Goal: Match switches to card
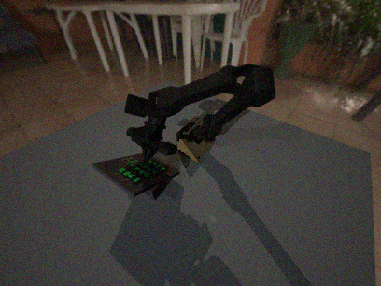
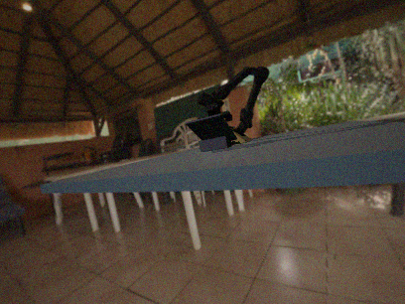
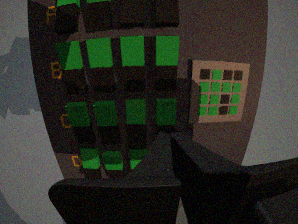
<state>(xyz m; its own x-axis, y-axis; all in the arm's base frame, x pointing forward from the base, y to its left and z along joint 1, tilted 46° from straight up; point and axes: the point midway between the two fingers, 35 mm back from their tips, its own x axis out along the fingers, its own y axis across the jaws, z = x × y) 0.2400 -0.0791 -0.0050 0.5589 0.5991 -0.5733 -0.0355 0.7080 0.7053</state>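
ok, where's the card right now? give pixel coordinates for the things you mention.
Wrist view: the card (image 3: 245,95) sits on the panel (image 3: 220,40), right of the grid, alongside rows B and C, above the gripper (image 3: 166,133).

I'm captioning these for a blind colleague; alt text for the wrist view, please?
A closed black gripper reaches over a panel of green-and-dark switches; to the grid's right, a pale card shows a four-by-four pattern of green and dark squares.
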